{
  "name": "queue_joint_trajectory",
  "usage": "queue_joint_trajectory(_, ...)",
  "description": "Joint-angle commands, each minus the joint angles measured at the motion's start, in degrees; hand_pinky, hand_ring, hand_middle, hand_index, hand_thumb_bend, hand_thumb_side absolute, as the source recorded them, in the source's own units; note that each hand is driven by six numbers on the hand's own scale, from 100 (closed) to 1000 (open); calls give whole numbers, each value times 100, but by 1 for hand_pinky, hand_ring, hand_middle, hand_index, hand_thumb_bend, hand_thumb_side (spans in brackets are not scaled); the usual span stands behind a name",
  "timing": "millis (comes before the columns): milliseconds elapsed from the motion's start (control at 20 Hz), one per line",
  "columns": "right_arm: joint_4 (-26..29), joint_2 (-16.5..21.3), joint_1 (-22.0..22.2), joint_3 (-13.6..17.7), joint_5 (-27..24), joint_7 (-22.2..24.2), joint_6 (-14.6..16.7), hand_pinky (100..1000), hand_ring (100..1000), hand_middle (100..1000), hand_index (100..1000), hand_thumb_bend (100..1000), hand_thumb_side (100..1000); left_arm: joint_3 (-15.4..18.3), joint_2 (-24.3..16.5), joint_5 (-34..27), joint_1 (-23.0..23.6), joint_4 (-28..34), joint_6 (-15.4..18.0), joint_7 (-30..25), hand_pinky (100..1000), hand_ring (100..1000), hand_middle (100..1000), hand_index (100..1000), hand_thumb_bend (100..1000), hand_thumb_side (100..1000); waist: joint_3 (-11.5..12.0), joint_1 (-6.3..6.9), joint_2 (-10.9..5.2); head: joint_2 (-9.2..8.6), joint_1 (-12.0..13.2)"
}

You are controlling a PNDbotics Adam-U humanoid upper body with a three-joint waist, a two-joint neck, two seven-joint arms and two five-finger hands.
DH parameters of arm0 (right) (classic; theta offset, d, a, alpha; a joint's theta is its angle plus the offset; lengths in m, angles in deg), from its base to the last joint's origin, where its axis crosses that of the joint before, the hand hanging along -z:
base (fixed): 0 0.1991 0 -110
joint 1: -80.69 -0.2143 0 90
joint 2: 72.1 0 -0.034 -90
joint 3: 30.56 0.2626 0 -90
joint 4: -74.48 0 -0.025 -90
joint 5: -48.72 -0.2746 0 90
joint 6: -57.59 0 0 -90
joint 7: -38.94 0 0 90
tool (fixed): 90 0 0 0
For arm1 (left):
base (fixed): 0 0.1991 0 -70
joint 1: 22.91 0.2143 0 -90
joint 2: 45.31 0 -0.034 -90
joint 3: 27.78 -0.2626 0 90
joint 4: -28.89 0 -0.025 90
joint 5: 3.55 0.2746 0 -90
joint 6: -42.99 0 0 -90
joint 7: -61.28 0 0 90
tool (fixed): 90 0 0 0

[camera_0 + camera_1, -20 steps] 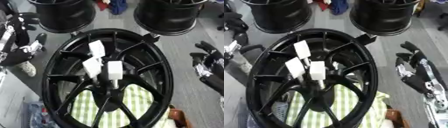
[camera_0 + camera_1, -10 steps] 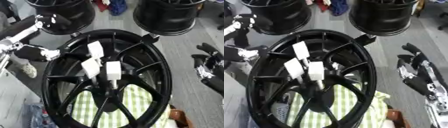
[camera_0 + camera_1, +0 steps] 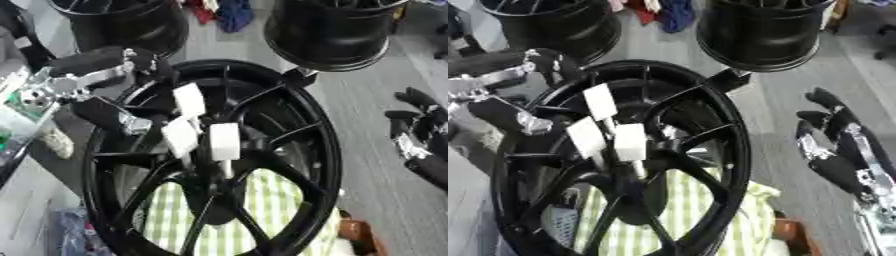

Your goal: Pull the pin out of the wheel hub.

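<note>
Three white-capped pins stand at the centre of the frame, rising from the middle of a black wheel hub [image 3: 219, 165]: an upper pin [image 3: 189, 99], a lower-left pin [image 3: 179, 136] and a lower-right pin [image 3: 223, 141], each a white block on a thin stem running down toward the hub's spokes. None has been lifted clear. They look light, stiff and small, likely to slide straight out if drawn along the stem; the flat-sided white cap is the evident place to pinch, from opposite faces.

The robot's left hand [image 3: 114, 90] reaches in from the upper left of the frame over the hub's rim, thumb and fingers spread apart and closed on nothing, just short of the upper pin. The right hand [image 3: 837, 145] lies at the right edge, well apart from the hub, fingers relaxed and extended.

A green-and-white checked cloth [image 3: 254, 210] shows beneath the spokes at the lower centre. Two more black rims [image 3: 328, 30] sit along the top of the frame.
</note>
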Motion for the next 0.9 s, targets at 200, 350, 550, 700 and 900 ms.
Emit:
queue_joint_trajectory(200,65,134,-29,-4,29,25,17,850,804,913,974,100,364,-278,85,198,-209,-96,-150,-464,580,721,744,857,380,517,-5,-13,-87,28,-12)
queue_joint_trajectory(350,64,137,-24,-2,31,23,16,850,804,913,974,100,364,-365,113,249,-249,-129,-150,-614,573,714,697,850,374,512,-8,-11,-88,28,-6)
queue_joint_trajectory(550,63,143,-27,-3,33,25,18,850,804,913,974,100,363,-413,120,291,-267,-159,-137,-802,560,697,682,845,372,515,-7,-3,-88,28,-5)
queue_joint_trajectory(700,60,144,-26,-3,35,28,18,850,804,913,974,100,364,-443,119,263,-272,-150,-131,-919,560,698,679,845,373,516,-6,0,-88,28,-4)
queue_joint_trajectory(900,61,149,-28,7,36,18,18,850,804,912,974,100,363,-393,83,272,-278,-82,-151,-943,569,725,685,843,360,507,0,1,-91,28,-8)
